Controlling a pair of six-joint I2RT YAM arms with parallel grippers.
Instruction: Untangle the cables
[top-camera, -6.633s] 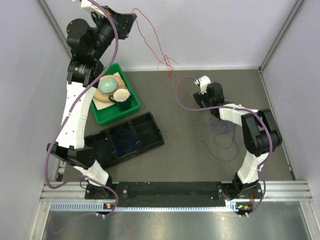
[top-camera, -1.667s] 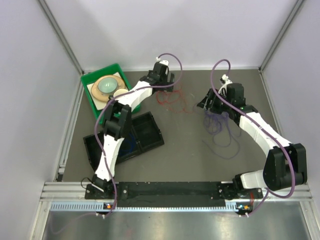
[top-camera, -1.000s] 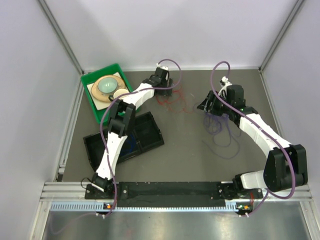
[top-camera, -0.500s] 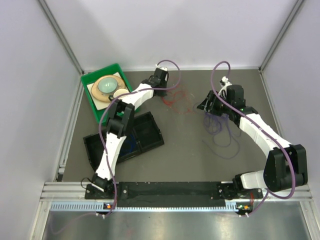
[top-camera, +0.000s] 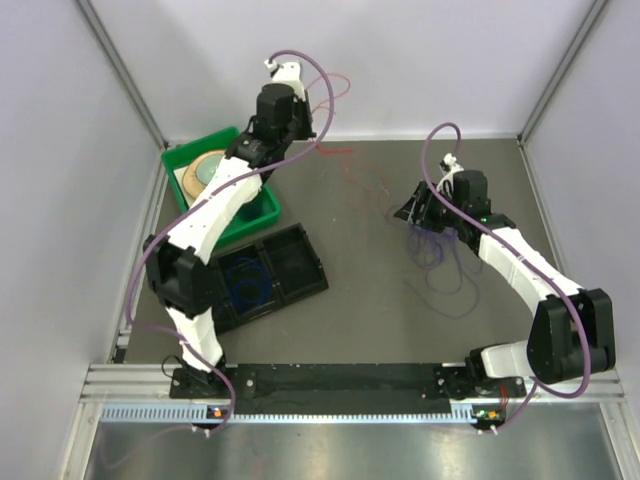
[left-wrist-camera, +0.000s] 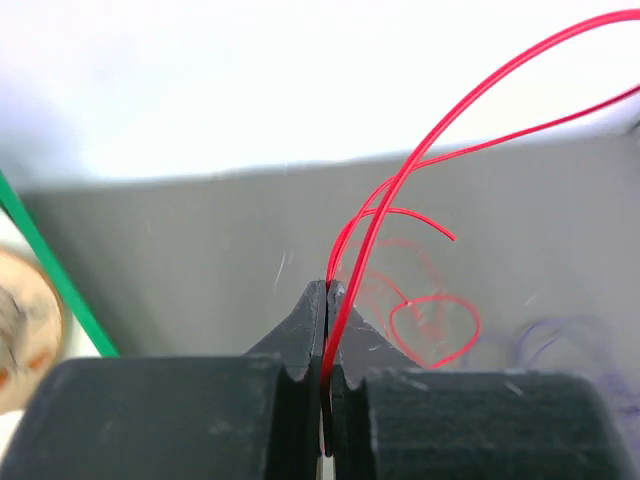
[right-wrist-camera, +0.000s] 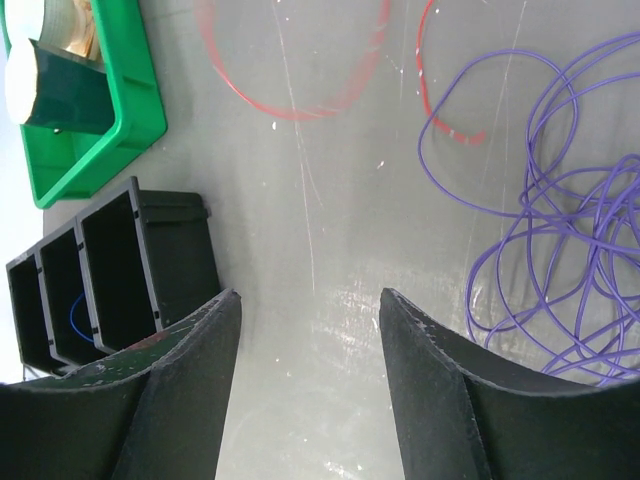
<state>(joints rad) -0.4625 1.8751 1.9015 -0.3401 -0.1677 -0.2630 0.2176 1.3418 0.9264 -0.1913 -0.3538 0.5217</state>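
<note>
My left gripper (top-camera: 303, 135) is raised near the back wall and shut on the thin red cable (left-wrist-camera: 400, 190), which runs between its closed tips (left-wrist-camera: 328, 292). The red cable (top-camera: 362, 180) trails down to the table, its far end lying beside the purple cable (top-camera: 440, 255). The purple cable lies in a loose tangle on the table under my right arm. My right gripper (top-camera: 412, 212) hovers low at the tangle's left edge, open and empty (right-wrist-camera: 310, 300); the purple loops (right-wrist-camera: 560, 230) lie to its right and a red arc (right-wrist-camera: 290, 105) ahead. A blue cable (top-camera: 245, 285) lies coiled in the black tray.
A green bin (top-camera: 262, 205) holding a plate, bowl and cup stands at the back left, also in the right wrist view (right-wrist-camera: 100, 130). A black compartment tray (top-camera: 300, 262) lies in front of it, also in the right wrist view (right-wrist-camera: 130, 260). Walls enclose three sides.
My left arm has risen from the table toward the back wall with the red cable, pulling it up and stretching it out. The right arm has risen a little and is now still.
</note>
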